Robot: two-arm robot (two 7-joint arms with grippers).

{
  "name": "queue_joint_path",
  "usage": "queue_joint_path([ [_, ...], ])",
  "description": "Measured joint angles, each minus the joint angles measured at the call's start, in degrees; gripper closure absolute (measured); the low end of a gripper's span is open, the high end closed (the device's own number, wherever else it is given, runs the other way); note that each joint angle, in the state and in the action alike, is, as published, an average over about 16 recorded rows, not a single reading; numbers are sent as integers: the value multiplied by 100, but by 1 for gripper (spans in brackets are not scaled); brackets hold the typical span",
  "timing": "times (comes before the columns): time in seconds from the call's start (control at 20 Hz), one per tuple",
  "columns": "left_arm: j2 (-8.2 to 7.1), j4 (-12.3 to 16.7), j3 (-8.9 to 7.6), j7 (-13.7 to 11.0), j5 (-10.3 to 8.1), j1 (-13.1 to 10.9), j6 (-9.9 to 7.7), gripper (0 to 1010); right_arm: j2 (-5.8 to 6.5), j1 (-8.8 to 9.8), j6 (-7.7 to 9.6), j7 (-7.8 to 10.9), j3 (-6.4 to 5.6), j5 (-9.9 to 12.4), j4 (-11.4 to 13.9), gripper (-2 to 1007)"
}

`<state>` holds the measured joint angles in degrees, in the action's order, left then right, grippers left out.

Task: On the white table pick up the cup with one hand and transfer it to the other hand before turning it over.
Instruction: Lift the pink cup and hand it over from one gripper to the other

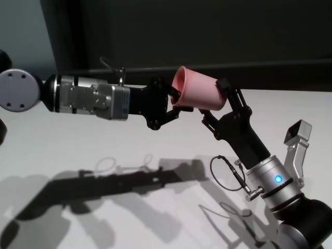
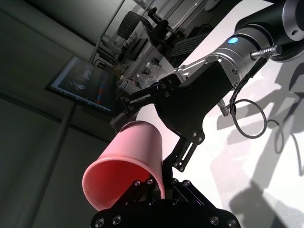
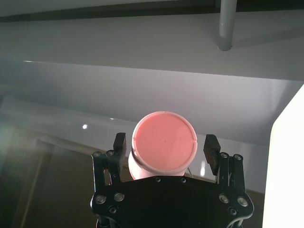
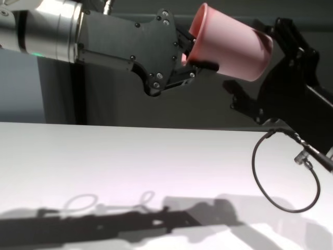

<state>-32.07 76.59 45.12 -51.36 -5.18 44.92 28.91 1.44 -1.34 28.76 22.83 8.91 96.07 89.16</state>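
Handover of one cup above the desk. The left claw (image 1: 174, 106) reaches in horizontally from the left and is clamped shut on the rim of the pink cup (image 1: 199, 93), one finger inside the mouth and the other outside the wall. The cup hangs in the air well above the white desk (image 1: 78, 150), lying nearly on its side, with its mouth turned left toward the left claw and its closed base turned right.

The right claw (image 1: 215, 101) rises from the near right with its jaws spread as wide as they go. Its two fingers (image 3: 210, 147) stand on either side of the cup's base end, and the right wrist view shows a gap between each pad and the pink wall, so this claw grips nothing.

Count: one cup, two claws, one thin black cable loop (image 4: 283, 172) hanging under the right wrist.

The desk surface beneath the arms carries only their shadows. Its far edge meets a dark wall (image 1: 207, 31) just behind the cup. Open surface extends to the left and toward the near side.
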Motion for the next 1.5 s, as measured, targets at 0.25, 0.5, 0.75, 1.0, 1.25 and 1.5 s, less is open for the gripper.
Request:
queue_joint_path([
  [0.25,0,0,0,0,0,0,0,962,45,-21,-42,15,63,55,-12,3],
  [0.5,0,0,0,0,0,0,0,962,78,-37,-76,21,108,101,-20,3],
  [0.75,0,0,0,0,0,0,0,962,99,-46,-98,20,131,132,-23,7],
  [1.0,0,0,0,0,0,0,0,962,104,-46,-105,16,134,144,-23,42],
  [1.25,-1,0,0,0,1,0,0,962,102,-46,-102,15,130,141,-22,114],
  [1.5,-2,-1,0,0,1,0,-1,962,100,-45,-98,14,125,137,-21,190],
])
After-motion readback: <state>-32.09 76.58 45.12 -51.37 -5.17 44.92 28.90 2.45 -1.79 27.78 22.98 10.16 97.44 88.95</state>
